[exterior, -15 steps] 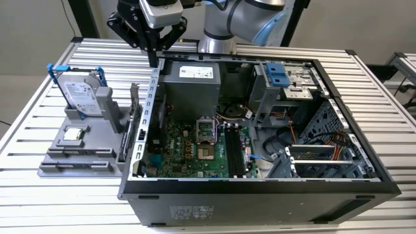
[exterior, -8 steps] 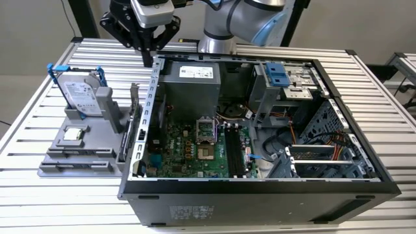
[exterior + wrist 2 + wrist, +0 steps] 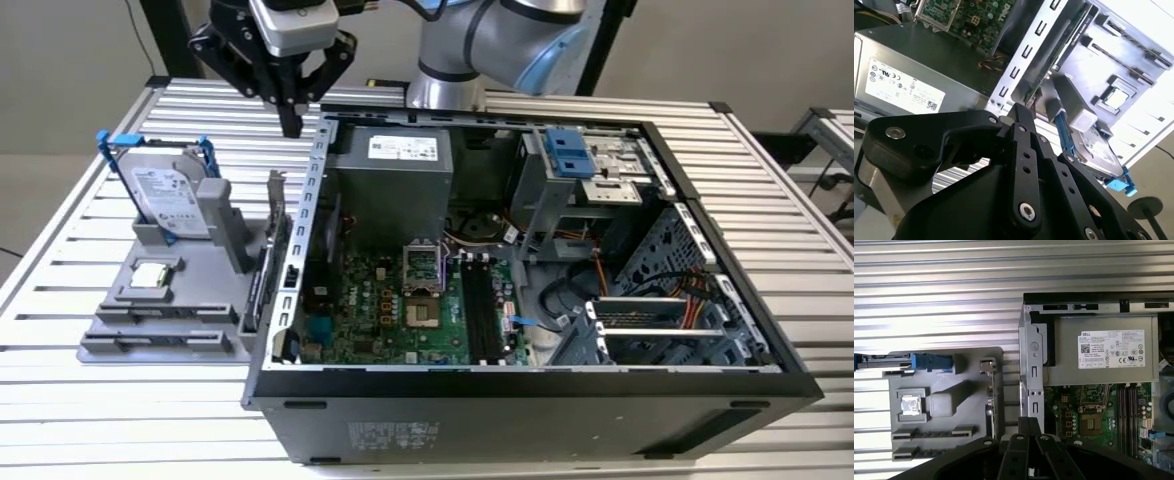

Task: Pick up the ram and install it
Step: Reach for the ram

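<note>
You are in the approach step: the hand (image 3: 291,120), closed and empty, hovers off to one side of the ram (image 3: 271,270), which stands on edge in the grey holder (image 3: 174,335) at the exterior view's left; grasping calls for parting the fingers.

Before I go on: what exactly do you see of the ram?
The ram is a long, thin, flat dark circuit board with a printed label. It stands on its long edge in the gray holder, in a long slot at the front in the exterior view. Only the holder touches it; the gripper hangs higher up, off to one side.
</note>
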Controlling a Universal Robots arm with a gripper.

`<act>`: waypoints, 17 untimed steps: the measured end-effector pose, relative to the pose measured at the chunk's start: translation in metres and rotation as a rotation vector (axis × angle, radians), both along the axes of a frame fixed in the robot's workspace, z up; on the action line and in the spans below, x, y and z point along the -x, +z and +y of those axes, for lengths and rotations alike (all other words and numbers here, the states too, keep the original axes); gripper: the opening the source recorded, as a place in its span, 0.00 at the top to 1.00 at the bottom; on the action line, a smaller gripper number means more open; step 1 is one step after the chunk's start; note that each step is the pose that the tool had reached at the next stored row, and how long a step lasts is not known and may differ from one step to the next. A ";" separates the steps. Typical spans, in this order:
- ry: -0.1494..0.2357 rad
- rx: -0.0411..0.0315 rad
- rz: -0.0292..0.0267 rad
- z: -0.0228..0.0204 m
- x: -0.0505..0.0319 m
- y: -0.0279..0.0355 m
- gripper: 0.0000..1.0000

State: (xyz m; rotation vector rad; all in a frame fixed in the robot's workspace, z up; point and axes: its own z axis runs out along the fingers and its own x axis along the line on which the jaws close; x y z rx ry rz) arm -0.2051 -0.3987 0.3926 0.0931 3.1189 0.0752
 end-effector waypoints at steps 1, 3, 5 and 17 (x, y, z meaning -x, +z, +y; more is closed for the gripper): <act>0.001 0.0000 0.0000 0.0000 0.0018 0.0000 1.00; 0.002 0.0000 0.0000 0.0000 0.0053 0.0000 1.00; 0.003 0.0000 0.0000 0.0000 0.0094 0.0000 1.00; 0.012 0.0000 -0.0001 0.0000 0.0427 0.0000 1.00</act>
